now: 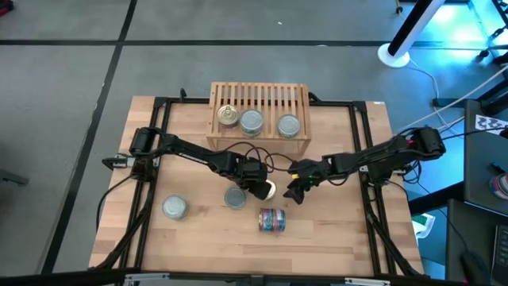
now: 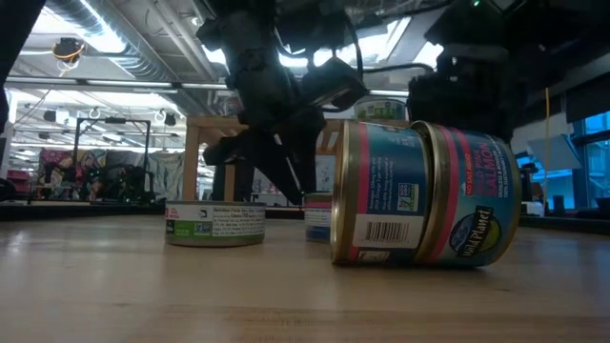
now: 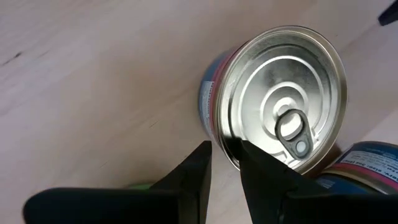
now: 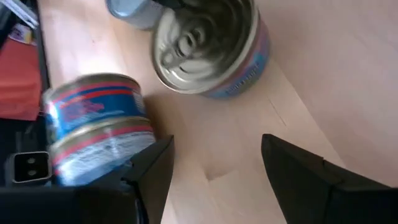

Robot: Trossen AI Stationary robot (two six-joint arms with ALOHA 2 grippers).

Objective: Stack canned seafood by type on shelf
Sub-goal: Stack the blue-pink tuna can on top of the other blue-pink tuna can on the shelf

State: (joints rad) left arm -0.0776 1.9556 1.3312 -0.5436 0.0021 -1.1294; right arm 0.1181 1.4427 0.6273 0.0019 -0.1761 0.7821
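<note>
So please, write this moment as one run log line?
left end effector: part open at tilted tin rim | right end effector: open, beside | shelf: three tins

Even, bright light falls from above on the tabletop (image 1: pixel 333 238), with soft short shadows under the arms. A blue-cyan glow tints the floor off the tabletop's far right corner. Seen from table height, ceiling lights glare behind and the arms go to silhouette. The tilted tin's lid (image 3: pixel 283 102) shows bright reflections; the right wrist view is motion-blurred and soft.
</note>
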